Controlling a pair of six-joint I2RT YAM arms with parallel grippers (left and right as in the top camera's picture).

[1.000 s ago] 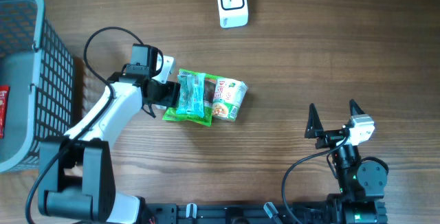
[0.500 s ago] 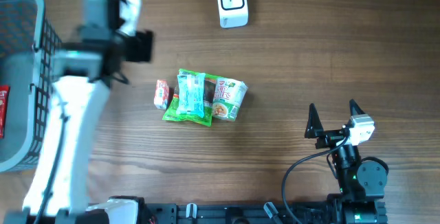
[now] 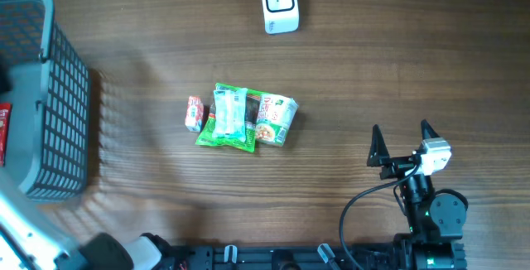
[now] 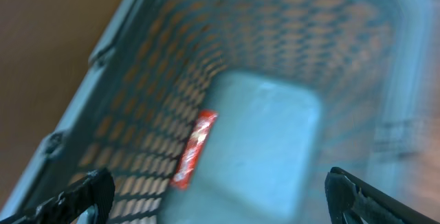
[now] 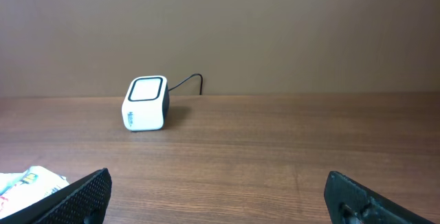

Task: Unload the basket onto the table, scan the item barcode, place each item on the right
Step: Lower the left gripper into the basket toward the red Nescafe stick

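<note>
1. Overhead.
   - The barcode scanner (image 3: 279,3) stands at the far edge of the desk (image 3: 397,46).
   - Mid-desk is a row of goods, each touching the next: a small red-and-white box (image 3: 194,113), a green packet (image 3: 207,137) with a pale blue packet (image 3: 231,111) lying on it, and a white food packet.
   - A grey mesh basket (image 3: 70,96) sits at the left, with a red packet (image 3: 4,133) inside it at the frame edge.
   - The right hand (image 3: 401,129) is at the near edge, well apart from the goods. It is released, with nothing between its fingers.
   - The left arm (image 3: 25,237) is a blur in the lower left corner.
2. Left wrist (blurred).
   - The left hand (image 4: 218,183) hangs over the basket interior, fingers (image 4: 86,196) spread wide, grasping nothing.
   - The red packet lies on the basket floor, against the mesh wall.
3. Right wrist.
   - The right hand's fingers sit in the bottom corners of the frame, wide apart and empty.
   - The scanner stands upright ahead on the desk, and its cable (image 5: 185,83) runs off behind it.
   - A packet corner (image 5: 27,181) shows at the lower left.
</note>
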